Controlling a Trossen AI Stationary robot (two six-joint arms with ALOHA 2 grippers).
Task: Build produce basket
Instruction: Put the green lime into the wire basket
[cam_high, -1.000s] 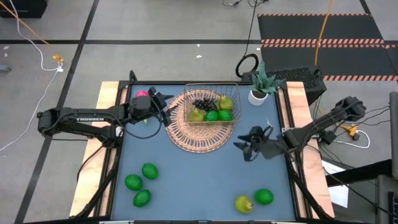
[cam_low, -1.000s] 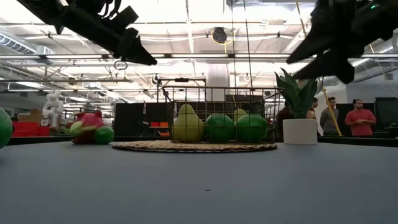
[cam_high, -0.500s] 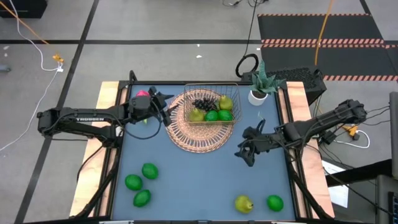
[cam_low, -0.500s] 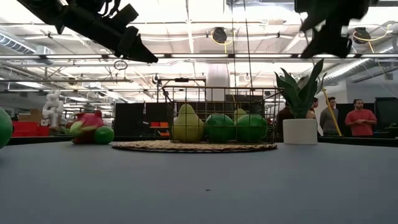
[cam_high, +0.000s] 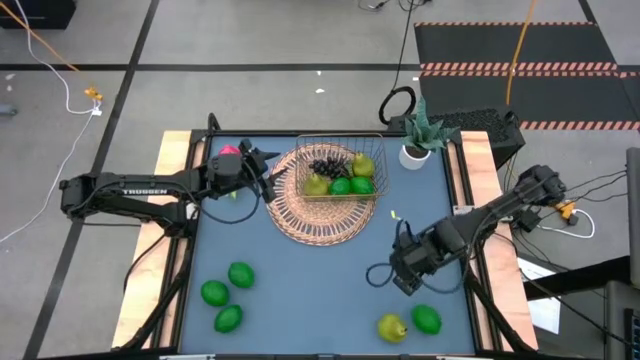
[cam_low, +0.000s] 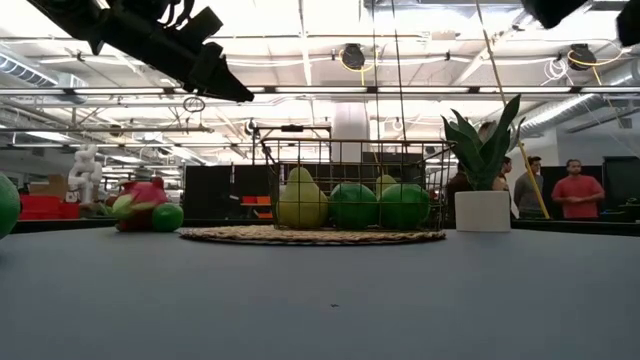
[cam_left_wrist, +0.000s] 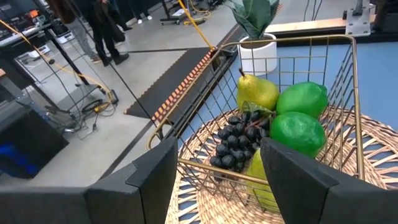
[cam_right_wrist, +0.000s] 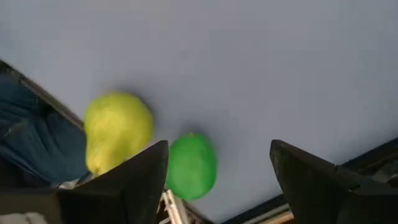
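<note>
- Lying near the desk (cam_high: 330, 280) front edge, a lime (cam_high: 427, 319) and pear (cam_high: 391, 327) sit just ahead of the right tool (cam_high: 397, 277), fingers parted, empty.
- Basket (cam_high: 340, 172) on the mat holds fruit; left tool (cam_high: 262, 172) hovers beside it, open.

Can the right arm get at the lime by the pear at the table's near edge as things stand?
Probably yes. The right gripper hangs just above the lime and pear, jaws open, bare table between. The pear sits close beside the lime and may crowd the grasp.
</note>
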